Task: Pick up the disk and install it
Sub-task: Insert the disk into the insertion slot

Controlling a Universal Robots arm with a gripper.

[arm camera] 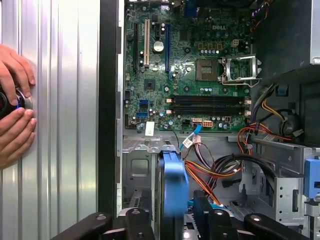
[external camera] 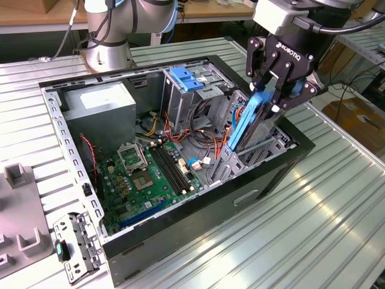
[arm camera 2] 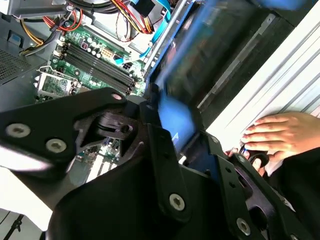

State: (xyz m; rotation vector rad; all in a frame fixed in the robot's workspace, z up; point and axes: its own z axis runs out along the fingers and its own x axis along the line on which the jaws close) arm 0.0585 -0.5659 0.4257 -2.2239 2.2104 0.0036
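Exterior view, from its left: grey moulded fixture (external camera: pixel 15 205) and perforated metal bracket (external camera: pixel 75 244) lying on the ribbed metal surface (external camera: pixel 325 205), just beside the open computer case (external camera: pixel 198 211). Behind the case, silver arm base (external camera: pixel 108 51) standing on the same surface.

Inside the case, toward the exterior view's left: grey power-supply box (external camera: pixel 99 105) with white sticker. Next along, green motherboard (external camera: pixel 144 177) flat on the case floor. Further along, blue latch (external camera: pixel 183 78) atop the grey metal cage (external camera: pixel 180 105).

Toward the exterior view's right: black hand (external camera: pixel 271 102) hanging over the end bay (external camera: pixel 271 147) of the case, jaws opening on either side of the disk (external camera: pixel 246 123), letting go of its upper end. Disk on edge and tilted, blue side rail facing the camera, lower end down among the grey metal guides of that bay. Depth of seating not determinable. Past the surface's edge, at far right, brown cardboard box (external camera: pixel 355 114).

First wrist view: disk edge-on between the jaws, blue rail uppermost, above the bay, with orange and black cables close alongside. Outside the case wall, a person's fingers (arm camera: pixel 17 125) resting on the ribbed surface, closed around a small round dark object (arm camera: pixel 6 102).

Second wrist view: disk blurred, close to the lens.
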